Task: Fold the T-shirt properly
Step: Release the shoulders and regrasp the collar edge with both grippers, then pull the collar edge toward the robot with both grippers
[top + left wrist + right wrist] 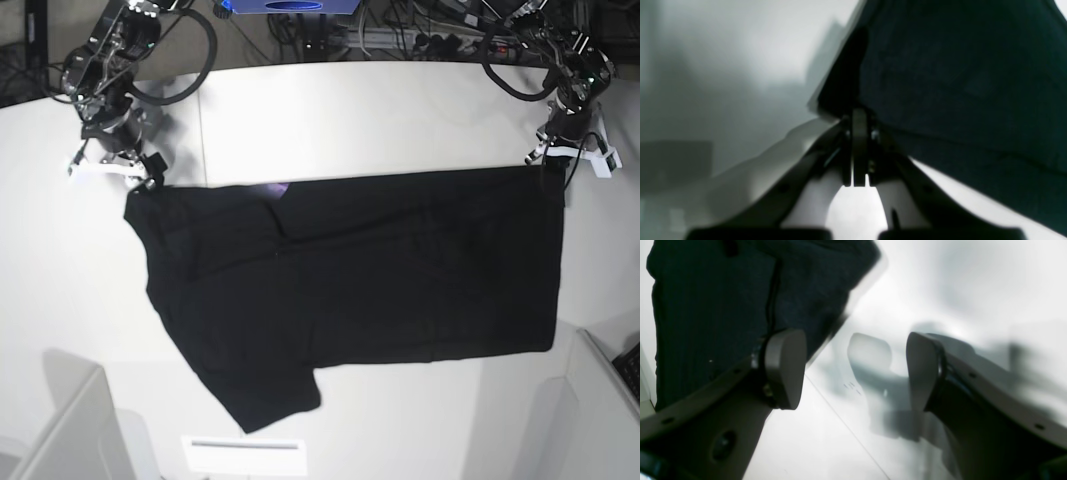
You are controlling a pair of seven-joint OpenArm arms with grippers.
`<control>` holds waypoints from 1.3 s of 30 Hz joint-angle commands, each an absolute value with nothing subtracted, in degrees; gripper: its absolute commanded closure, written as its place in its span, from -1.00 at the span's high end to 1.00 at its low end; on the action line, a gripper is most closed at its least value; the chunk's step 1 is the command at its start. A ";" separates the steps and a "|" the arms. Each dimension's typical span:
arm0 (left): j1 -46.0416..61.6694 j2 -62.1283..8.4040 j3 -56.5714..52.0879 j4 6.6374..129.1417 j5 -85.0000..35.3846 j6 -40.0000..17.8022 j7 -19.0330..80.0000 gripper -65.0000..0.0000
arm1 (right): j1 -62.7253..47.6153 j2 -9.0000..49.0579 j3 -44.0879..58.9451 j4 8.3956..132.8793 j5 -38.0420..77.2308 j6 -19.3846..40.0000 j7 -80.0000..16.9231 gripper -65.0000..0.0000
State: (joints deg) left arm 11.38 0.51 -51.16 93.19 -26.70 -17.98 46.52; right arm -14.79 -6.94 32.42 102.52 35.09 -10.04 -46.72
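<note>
1. In the left wrist view, the left gripper (pixel 858 146) is squeezing tight, with its jaws pressed together. The black T-shirt (pixel 960 86) is rising up and to the right from the jaws. It looks like the jaws are pinching the cloth's edge, but the picture is too blurry to be sure.

2. In the right wrist view, the right gripper (pixel 853 370) is standing wide open with nothing between its fingertips. The T-shirt (pixel 723 306) is lying just to one side of the gripper, behind one pad (pixel 785 368), not between the two.

3. In the base view, the T-shirt (pixel 380 270) is lying spread out across the middle of the white table (pixel 380 110), plain side up. Its long way is running from the table's left side to its right side. The left gripper (pixel 548 158) is sitting at the shirt's far right corner. The right gripper (pixel 140 178) is sitting at the shirt's far left corner. I think the right gripper needs to close on that corner next, so both arms can lift the far edge together.
</note>
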 commanded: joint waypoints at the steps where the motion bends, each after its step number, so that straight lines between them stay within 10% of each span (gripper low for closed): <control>1: 10.33 -0.13 -51.21 93.93 -27.47 -18.07 45.67 -1.00 | -14.20 -6.55 32.57 103.69 35.65 -9.54 -46.11 0.35; 26: -4.35 -7.25 -48.13 81.80 -27.47 -15.60 45.67 -1.00 | -13.23 -6.46 32.31 103.52 35.65 -9.54 -46.02 0.35; 39: 10.15 -7.96 -54.11 92.09 -28.09 -21.85 45.49 -1.00 | -12.88 -6.55 32.48 103.34 35.65 -9.54 -46.02 0.35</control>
